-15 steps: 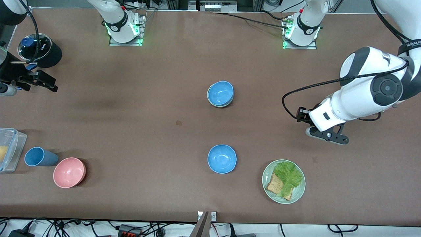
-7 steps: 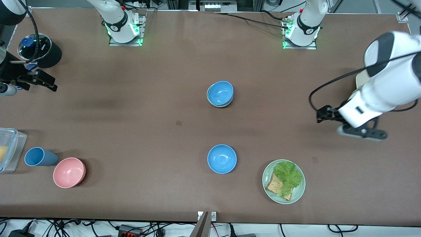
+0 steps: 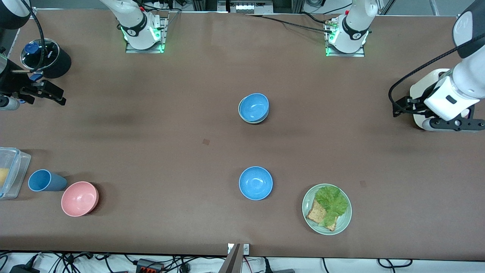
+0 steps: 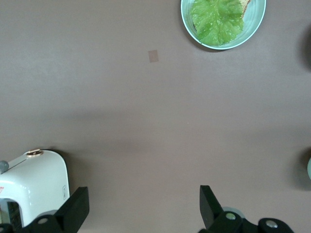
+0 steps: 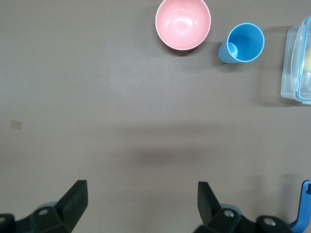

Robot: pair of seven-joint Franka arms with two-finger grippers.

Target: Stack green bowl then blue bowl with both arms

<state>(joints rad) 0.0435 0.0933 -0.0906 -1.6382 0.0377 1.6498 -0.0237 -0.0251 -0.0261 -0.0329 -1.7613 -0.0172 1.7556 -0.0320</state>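
Green bowl [image 3: 253,119] mid-table under a nested blue bowl [image 3: 254,107], second blue bowl [image 3: 255,183] nearer the camera, left tool [image 4: 141,213] wide, empty, over the white appliance [image 3: 422,85], right tool [image 5: 141,208] wide, empty, at the right arm's table end

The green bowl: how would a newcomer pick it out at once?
Start at the table's middle, between the two arm bases. Two bowls sit stacked there; the green bowl is the lower one, showing only a pale rim under the blue bowl. The lone blue bowl, nearer the camera, has none.
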